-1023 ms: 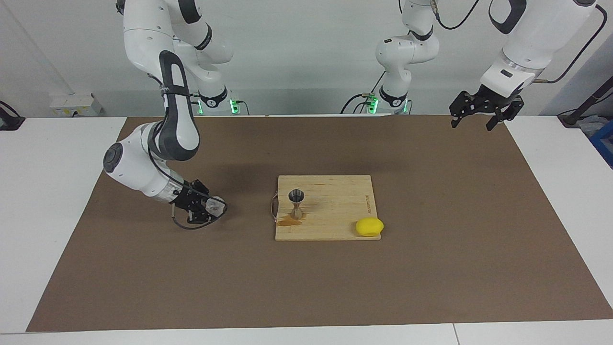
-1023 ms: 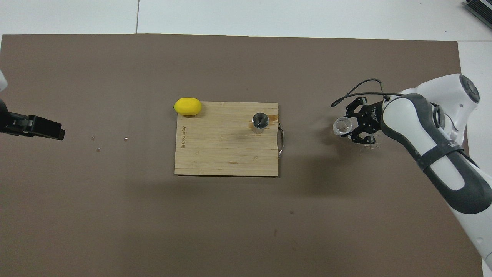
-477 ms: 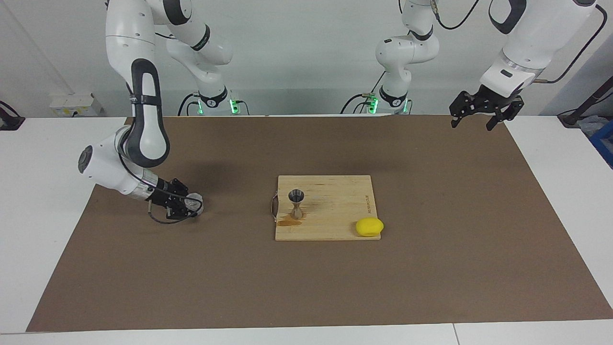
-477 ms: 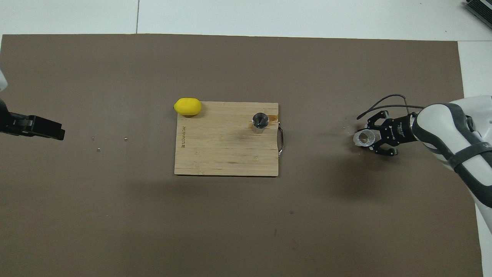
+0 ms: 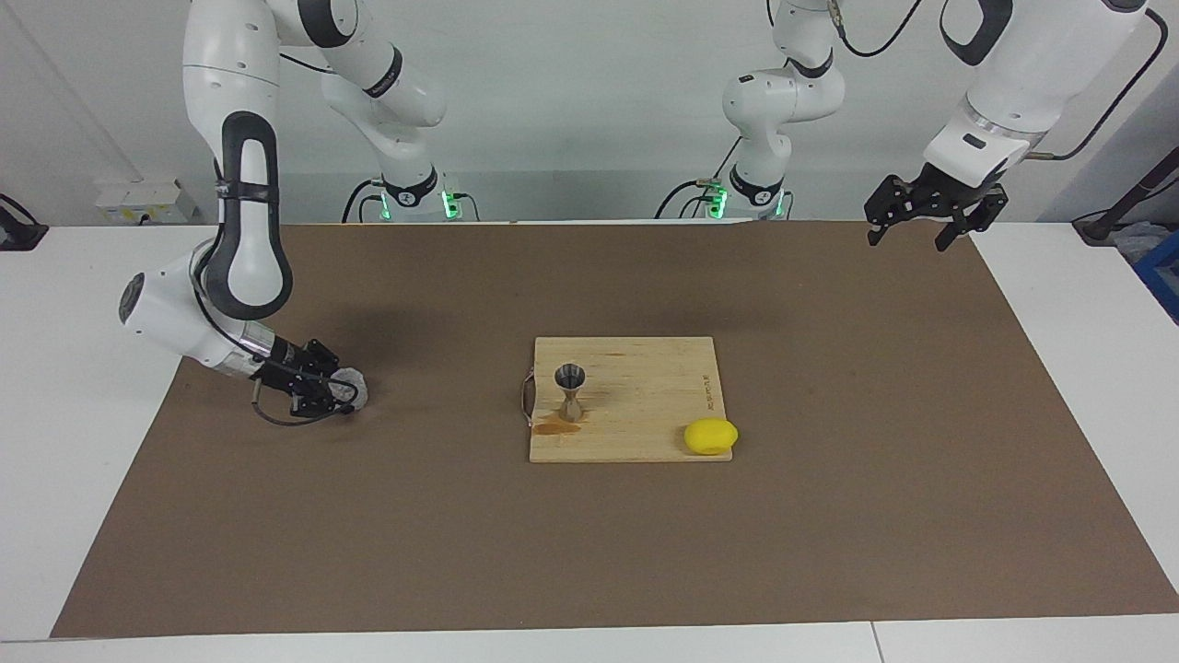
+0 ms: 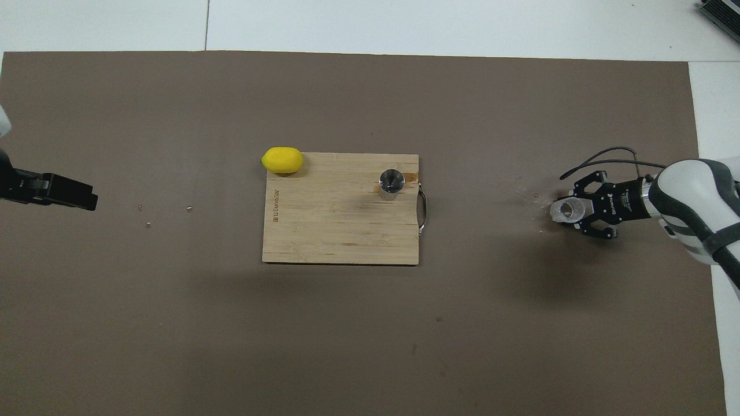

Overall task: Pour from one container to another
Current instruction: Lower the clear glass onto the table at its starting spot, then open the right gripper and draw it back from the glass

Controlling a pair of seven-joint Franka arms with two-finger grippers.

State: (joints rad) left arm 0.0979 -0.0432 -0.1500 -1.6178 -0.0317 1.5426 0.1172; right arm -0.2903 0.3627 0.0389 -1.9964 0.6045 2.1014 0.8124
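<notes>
The clear glass cup (image 5: 350,388) (image 6: 564,210) sits in my right gripper (image 5: 337,389) (image 6: 573,212), which is shut on it from the side. They are low over the brown mat, toward the right arm's end of the table and well apart from the board. The metal hourglass jigger (image 5: 570,392) (image 6: 391,184) stands upright on the wooden cutting board (image 5: 645,387) (image 6: 335,225), near its handle end. My left gripper (image 5: 908,236) hangs open and waits above the middle of the mat's edge at the left arm's end, holding nothing.
A yellow lemon (image 5: 710,436) (image 6: 282,160) rests at the board's corner farthest from the robots. A brown wet stain (image 5: 555,425) marks the board by the jigger's foot. Small specks (image 6: 167,212) lie on the mat toward the left arm's end.
My right gripper has carried the cup away from the board toward the right arm's end of the table. The left arm, jigger and lemon have stayed put.
</notes>
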